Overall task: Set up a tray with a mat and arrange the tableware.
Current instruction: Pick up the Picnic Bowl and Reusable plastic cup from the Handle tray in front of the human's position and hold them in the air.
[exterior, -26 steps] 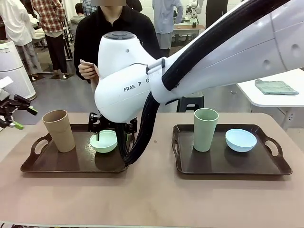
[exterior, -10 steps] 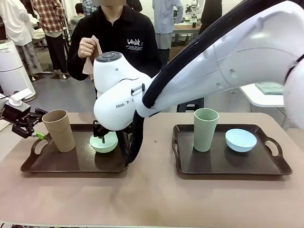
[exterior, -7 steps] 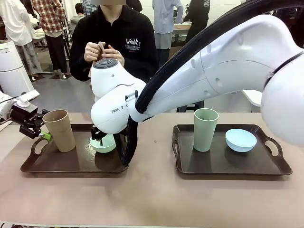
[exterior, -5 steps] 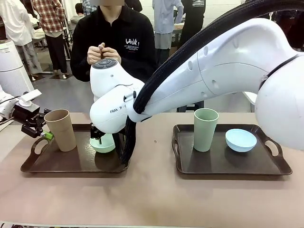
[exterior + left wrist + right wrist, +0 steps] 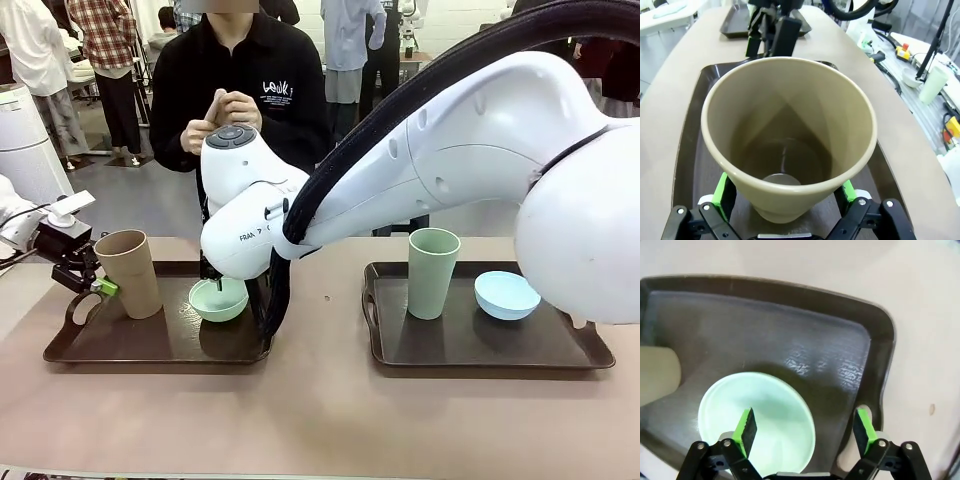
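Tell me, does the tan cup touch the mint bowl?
Apart. The front view shows a bare strip of dark tray between the tan cup and the mint bowl.

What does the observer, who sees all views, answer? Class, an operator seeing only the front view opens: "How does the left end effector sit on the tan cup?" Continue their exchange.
Observer: In the left wrist view the left end effector straddles the tan cup low down, a green pad at each side; whether it presses, I cannot tell.
Operator: Anything inside it?
Observer: No, it is empty.
Operator: And the mint bowl?
Observer: The right end effector is open: one pad over the bowl, the other outside its rim, above the tray's handle.
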You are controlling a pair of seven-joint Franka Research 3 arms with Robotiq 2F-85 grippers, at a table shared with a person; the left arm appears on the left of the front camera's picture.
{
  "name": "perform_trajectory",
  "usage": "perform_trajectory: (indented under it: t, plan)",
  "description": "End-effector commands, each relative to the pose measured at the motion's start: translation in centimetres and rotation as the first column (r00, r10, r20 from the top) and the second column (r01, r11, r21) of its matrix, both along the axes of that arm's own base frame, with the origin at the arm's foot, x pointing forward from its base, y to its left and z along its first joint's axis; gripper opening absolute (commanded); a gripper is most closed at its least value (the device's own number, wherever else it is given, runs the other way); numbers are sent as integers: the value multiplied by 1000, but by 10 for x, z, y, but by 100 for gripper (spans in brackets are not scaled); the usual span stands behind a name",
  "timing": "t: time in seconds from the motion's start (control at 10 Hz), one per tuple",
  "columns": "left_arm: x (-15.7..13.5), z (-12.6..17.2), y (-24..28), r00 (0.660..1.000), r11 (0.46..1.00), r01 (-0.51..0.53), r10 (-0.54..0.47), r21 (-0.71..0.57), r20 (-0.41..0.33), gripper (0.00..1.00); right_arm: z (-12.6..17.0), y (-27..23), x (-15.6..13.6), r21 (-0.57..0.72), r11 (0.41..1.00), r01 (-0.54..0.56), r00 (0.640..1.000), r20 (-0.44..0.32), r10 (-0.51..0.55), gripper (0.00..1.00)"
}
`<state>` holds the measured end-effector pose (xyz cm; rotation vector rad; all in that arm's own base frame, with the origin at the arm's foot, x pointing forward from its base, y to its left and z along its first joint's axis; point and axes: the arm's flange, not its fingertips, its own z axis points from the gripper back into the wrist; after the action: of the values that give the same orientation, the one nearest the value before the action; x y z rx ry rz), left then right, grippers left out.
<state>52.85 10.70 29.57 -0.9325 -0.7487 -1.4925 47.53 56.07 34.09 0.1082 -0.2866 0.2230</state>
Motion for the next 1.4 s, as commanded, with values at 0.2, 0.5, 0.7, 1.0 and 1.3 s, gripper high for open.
perform_trajectory:
  t: [0.2, 0.5, 0.7, 1.0, 1.3]
  plan:
    - [5, -1, 0, 999, 999, 38, -39, -34, -12, 100, -16, 2, 10, 22, 997, 72, 997, -13, -72, 100]
    - [5, 0, 3, 999, 998, 49, -48, -48, 21, 41, -19, -1, 11, 26, 999, 40, 999, -17, -40, 24]
    - [5, -1, 4, 998, 998, 50, -49, -39, 26, 38, -19, -1, 11, 26, 999, 46, 999, -11, -46, 0]
    - [6, -5, 8, 999, 999, 29, -29, -14, 19, 0, -17, -2, 10, 25, 998, 50, 999, -8, -50, 0]
    - [5, -6, 5, 999, 1000, 25, -25, -6, 22, 0, -16, -3, 10, 25, 998, 53, 999, -8, -53, 0]
